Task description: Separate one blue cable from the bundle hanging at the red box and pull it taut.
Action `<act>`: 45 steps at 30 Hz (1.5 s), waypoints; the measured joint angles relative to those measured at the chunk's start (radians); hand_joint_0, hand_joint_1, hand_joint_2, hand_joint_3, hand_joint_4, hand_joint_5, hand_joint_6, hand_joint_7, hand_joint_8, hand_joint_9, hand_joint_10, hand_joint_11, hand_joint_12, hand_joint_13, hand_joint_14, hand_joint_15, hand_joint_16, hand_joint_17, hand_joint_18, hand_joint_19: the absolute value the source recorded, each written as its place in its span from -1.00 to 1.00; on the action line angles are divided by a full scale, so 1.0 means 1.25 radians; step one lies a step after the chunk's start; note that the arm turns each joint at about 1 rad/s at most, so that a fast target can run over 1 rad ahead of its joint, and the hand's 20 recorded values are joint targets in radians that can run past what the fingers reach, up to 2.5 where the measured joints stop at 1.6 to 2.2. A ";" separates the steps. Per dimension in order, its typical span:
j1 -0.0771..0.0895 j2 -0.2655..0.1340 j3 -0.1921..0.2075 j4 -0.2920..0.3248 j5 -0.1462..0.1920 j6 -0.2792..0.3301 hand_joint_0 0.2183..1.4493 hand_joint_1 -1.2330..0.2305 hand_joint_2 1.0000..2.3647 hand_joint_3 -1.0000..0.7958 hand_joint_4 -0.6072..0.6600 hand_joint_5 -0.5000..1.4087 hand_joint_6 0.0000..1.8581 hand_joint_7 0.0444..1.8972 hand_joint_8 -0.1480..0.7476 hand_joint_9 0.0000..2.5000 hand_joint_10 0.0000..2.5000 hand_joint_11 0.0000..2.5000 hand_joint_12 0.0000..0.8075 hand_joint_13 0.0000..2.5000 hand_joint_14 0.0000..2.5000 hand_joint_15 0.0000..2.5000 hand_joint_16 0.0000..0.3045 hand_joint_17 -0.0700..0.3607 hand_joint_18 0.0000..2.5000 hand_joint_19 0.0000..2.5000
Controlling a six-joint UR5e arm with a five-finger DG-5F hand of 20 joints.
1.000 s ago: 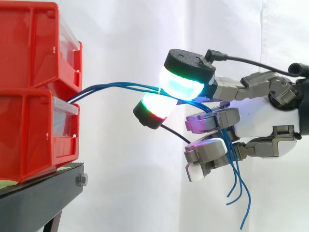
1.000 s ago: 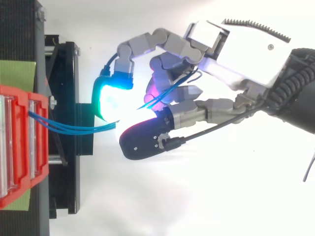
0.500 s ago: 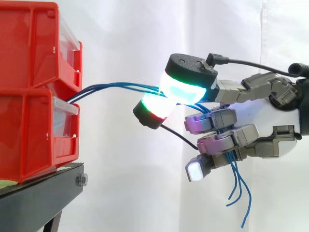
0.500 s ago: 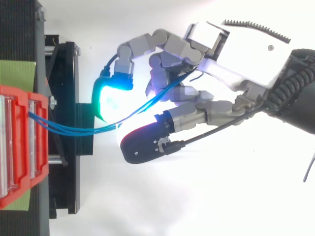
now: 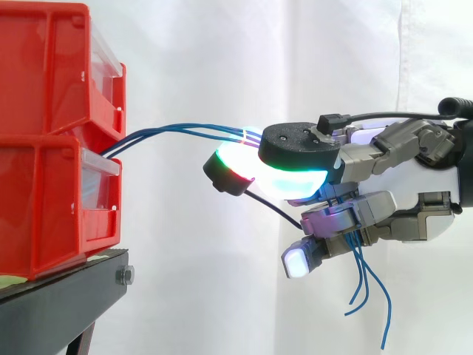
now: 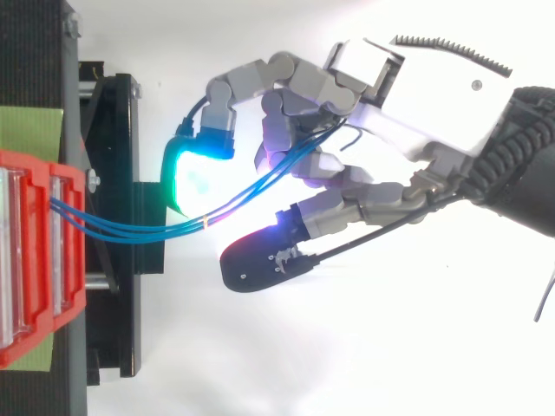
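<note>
Hand, right of frame: fingers curled, gripping blue cables. The gripped stretch is hidden behind glowing pads, and loose ends dangle lower right. Cables run left into stacked red boxes, cropped at left edge, on black stand. White curtain behind.

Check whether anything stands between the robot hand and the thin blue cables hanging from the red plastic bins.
Nothing visible does. The thin blue cables run through open air from the red plastic bins straight into the hand, which is curled round them.
</note>
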 measured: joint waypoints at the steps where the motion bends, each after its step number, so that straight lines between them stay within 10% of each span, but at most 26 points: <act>1: 0.000 0.000 0.000 0.000 0.000 0.000 -0.08 -0.65 -1.00 -0.44 -0.41 -0.78 -0.09 0.07 -0.44 -0.64 0.51 0.10 -0.33 -0.38 0.68 -0.16 -0.72 -0.22 -0.44 -0.38; 18: 0.001 0.000 0.000 0.000 -0.001 0.000 -0.52 -0.38 -1.00 -0.44 -0.25 -0.76 -0.11 0.03 -0.32 -0.58 0.59 0.05 -0.24 -0.37 0.79 -0.26 -0.67 -0.15 -0.43 -0.31; 30: 0.002 0.000 0.000 0.000 0.000 0.000 -0.41 -0.20 -1.00 -0.44 -0.27 -0.75 -0.12 0.05 -0.36 -0.56 0.48 0.14 -0.29 -0.37 0.75 -0.23 -0.69 -0.19 -0.45 -0.29; 45: 0.002 0.000 0.000 0.000 0.004 0.001 0.01 -0.52 -1.00 -0.44 -0.33 -0.75 -0.10 0.05 -0.41 -0.58 0.52 0.11 -0.29 -0.39 0.69 -0.18 -0.71 -0.22 -0.47 -0.30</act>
